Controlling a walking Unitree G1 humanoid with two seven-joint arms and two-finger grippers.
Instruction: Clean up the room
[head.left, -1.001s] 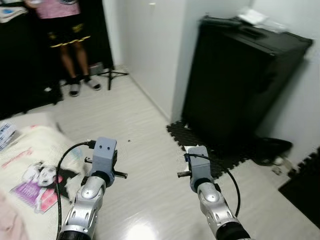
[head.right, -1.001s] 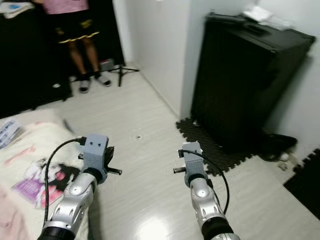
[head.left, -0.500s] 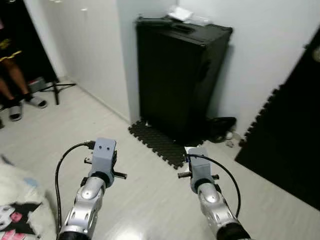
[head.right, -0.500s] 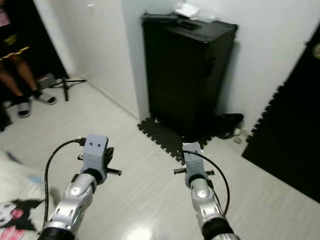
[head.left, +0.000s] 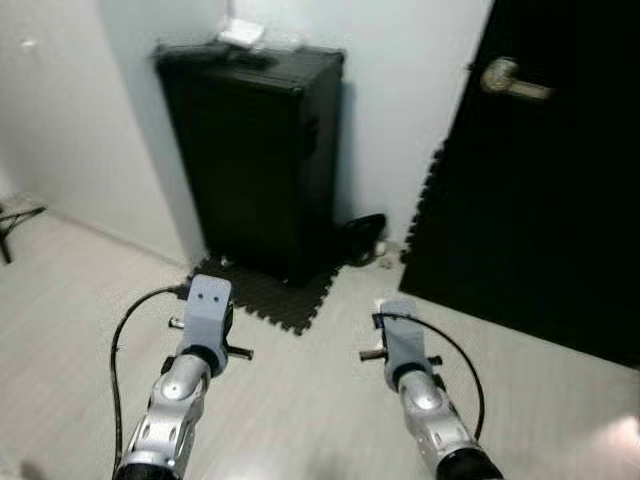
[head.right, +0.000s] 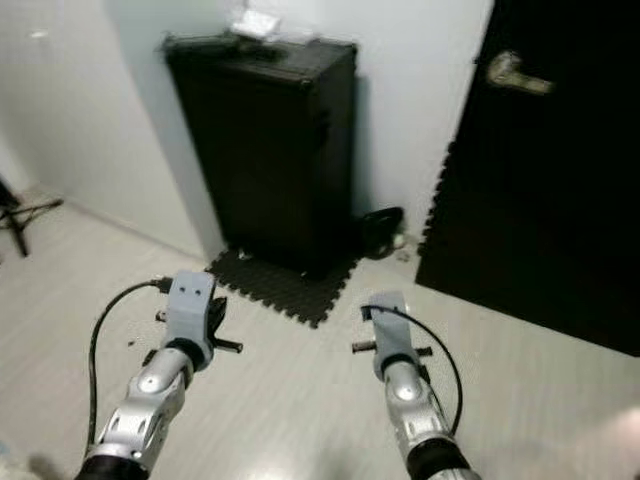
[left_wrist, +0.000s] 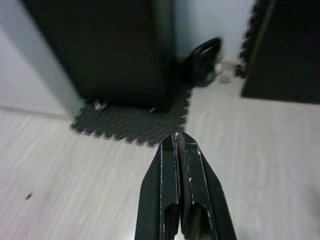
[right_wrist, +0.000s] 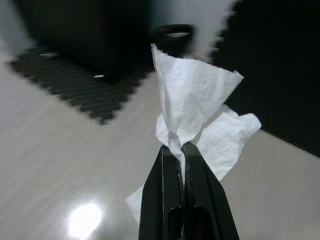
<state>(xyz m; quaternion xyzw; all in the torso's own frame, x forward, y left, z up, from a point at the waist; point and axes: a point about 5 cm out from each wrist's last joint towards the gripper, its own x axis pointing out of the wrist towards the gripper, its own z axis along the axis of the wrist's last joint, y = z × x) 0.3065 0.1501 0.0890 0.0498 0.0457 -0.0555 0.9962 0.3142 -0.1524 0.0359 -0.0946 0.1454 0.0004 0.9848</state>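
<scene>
Eye views: a black cabinet (head.left: 255, 160) is seen against the white wall, a black foam mat (head.left: 265, 290) at its foot, a dark door (head.left: 540, 170) beside it.

Left wrist view: left claw (left_wrist: 179, 142) is clenched on nothing, held above the pale floor (left_wrist: 75, 175).

Right wrist view: a white tissue (right_wrist: 195, 110) is pinched in the right claw (right_wrist: 177, 147), above the floor.
</scene>
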